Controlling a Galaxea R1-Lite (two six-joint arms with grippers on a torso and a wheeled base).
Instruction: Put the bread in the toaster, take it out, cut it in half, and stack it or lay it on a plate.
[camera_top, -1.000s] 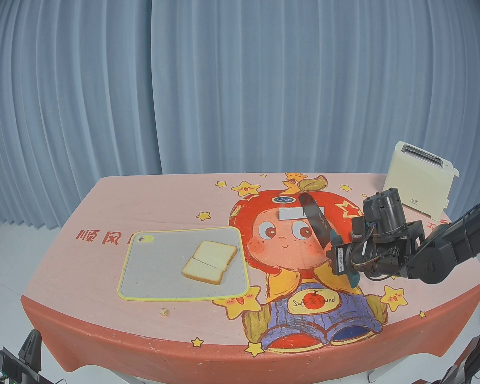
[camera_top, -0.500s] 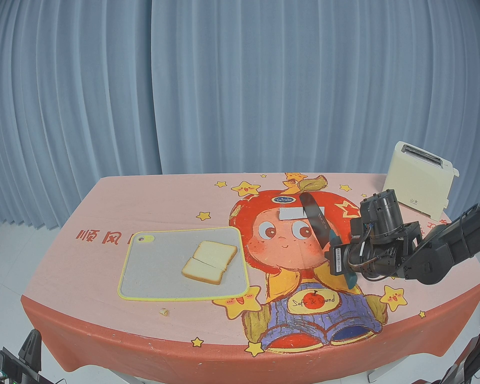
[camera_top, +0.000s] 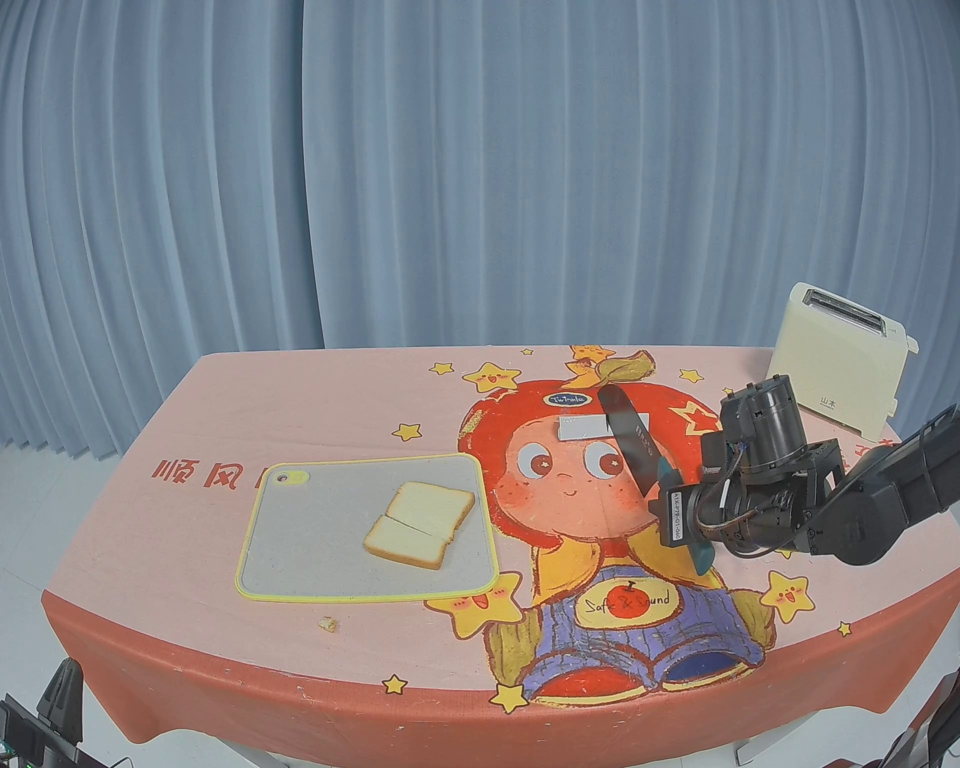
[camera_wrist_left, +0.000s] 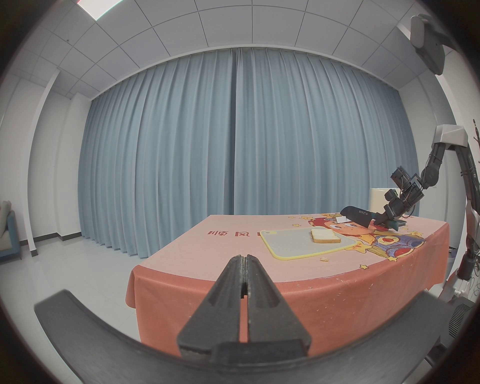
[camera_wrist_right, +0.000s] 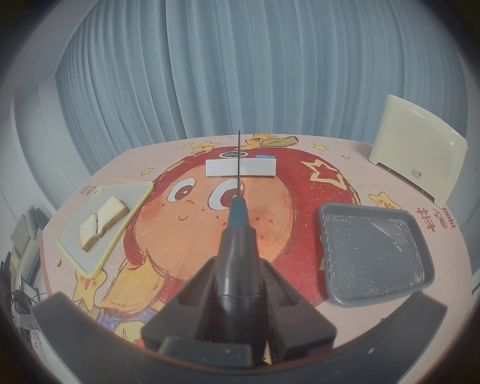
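Clamping knife (camera_top: 630, 435) handle in right gripper (camera_top: 672, 498) above right side of table (camera_top: 300, 400), barely shifted since a second ago. Noted halved bread (camera_top: 420, 523) on cutting board (camera_top: 300, 545) near front-left corner, red characters (camera_top: 200, 472) printed beside; left gripper (camera_wrist_left: 244, 272) fingers pressed together.

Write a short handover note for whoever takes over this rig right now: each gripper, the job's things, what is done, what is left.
Left gripper: shut, empty, away from the table.
Right gripper: shut on the knife, above the table, right of the cutting board.
Bread: two halves side by side on the board.
Toaster: far right corner; grey tray near it.
Done: cut.
Left: probably set the knife down, then move both halves to the tray.
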